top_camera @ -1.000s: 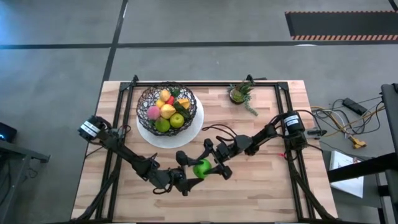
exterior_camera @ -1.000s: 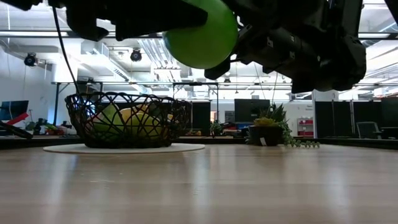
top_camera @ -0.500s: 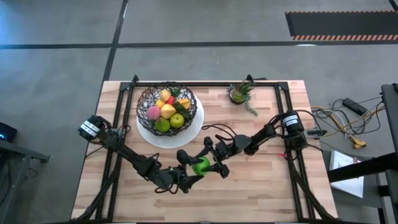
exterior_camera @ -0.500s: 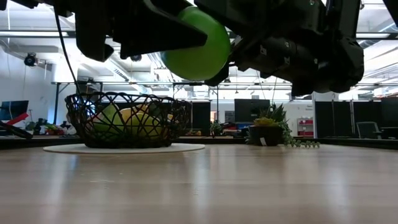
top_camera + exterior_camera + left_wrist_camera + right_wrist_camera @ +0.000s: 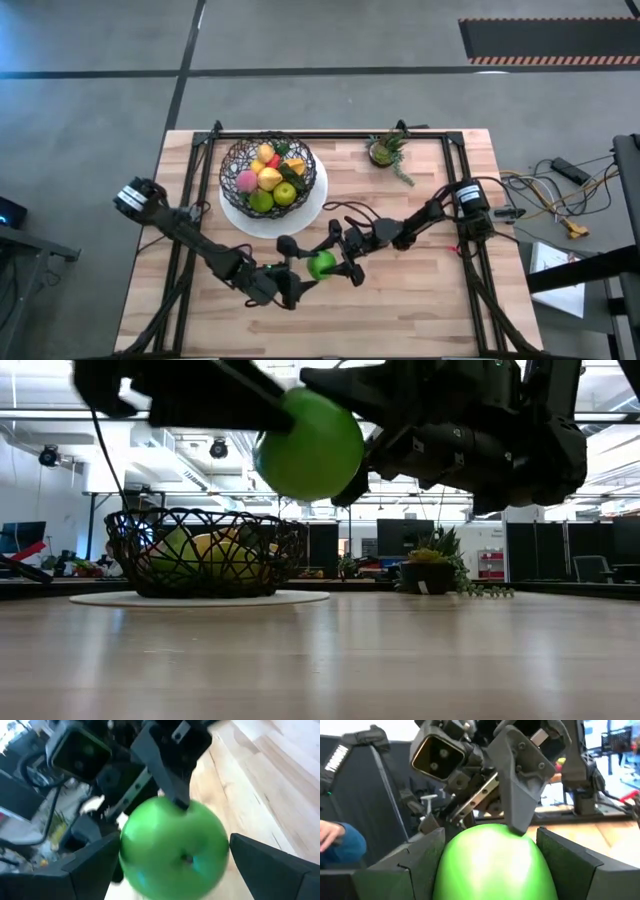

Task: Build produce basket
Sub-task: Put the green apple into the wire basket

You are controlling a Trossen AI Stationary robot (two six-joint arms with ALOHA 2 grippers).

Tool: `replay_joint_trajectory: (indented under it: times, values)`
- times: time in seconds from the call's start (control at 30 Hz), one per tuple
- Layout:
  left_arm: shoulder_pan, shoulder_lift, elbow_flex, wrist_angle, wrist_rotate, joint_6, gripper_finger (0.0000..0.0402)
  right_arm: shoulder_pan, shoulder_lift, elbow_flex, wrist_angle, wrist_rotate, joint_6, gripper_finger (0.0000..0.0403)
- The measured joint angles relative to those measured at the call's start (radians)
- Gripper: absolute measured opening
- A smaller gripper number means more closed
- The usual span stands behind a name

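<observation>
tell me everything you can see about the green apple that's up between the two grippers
The green apple is round, smooth and bright green, glossy like plastic, with a small dark dimple at one end. It hangs in the air above the table's near middle, clear of the wood, in front of the basket. The left gripper and the right gripper meet at it from opposite sides. The right one carries it, and the left one is open.

Bright green apple [image 5: 322, 264] between my two dark grippers.
I see the black open-weave basket [image 5: 267, 173] holding yellow, pink, red, orange and green produce [image 5: 268, 179], on a white plate [image 5: 311, 206]; the table [image 5: 420, 280] is pale striped wood, and the plant [image 5: 385, 148] is green in a dark pot.
</observation>
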Motion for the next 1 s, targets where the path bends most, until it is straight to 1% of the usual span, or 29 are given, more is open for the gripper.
replay_joint_trajectory:
  times: [0.13, 0.27, 0.37, 0.47, 0.53, 0.67, 0.73, 0.8, 0.83, 0.9, 1.0]
  values:
    - [-0.024, -0.024, -0.002, -0.057, -0.020, -0.044, 0.0356, 0.001, -0.003, -0.024, -0.009, 0.045, -0.003, 0.0281]
    - [-0.061, -0.032, -0.020, -0.077, -0.075, -0.053, 0.0356, 0.014, -0.004, -0.078, 0.044, 0.106, -0.005, 0.0281]
    - [-0.077, -0.010, -0.033, -0.067, -0.134, -0.096, 0.0356, 0.034, -0.003, -0.123, 0.107, 0.143, 0.000, 0.0281]
    - [-0.078, 0.038, -0.035, -0.046, -0.202, -0.174, 0.0356, 0.052, 0.000, -0.134, 0.109, 0.178, 0.000, 0.0281]
    - [-0.070, 0.086, -0.036, 0.013, -0.227, -0.207, 0.0357, 0.064, -0.001, -0.126, 0.110, 0.183, -0.012, 0.0281]
    - [-0.050, 0.188, -0.036, 0.226, -0.244, -0.210, 0.0357, 0.074, -0.002, -0.107, 0.110, 0.181, -0.044, 0.0281]
    - [-0.044, 0.229, -0.036, 0.317, -0.296, -0.212, 0.0357, 0.073, -0.004, -0.104, 0.110, 0.182, -0.050, 0.0281]
    - [-0.042, 0.257, -0.036, 0.367, -0.352, -0.227, 0.0357, 0.073, -0.007, -0.104, 0.110, 0.183, -0.051, 0.0281]
    - [-0.040, 0.266, -0.036, 0.388, -0.357, -0.234, 0.0357, 0.073, -0.009, -0.106, 0.110, 0.183, -0.052, 0.0281]
    - [-0.036, 0.278, -0.039, 0.440, -0.350, -0.234, 0.0357, 0.073, -0.013, -0.106, 0.110, 0.183, -0.061, 0.0281]
    - [-0.020, 0.286, -0.043, 0.532, -0.278, -0.228, 0.0357, 0.073, -0.016, -0.102, 0.109, 0.182, -0.080, 0.0281]
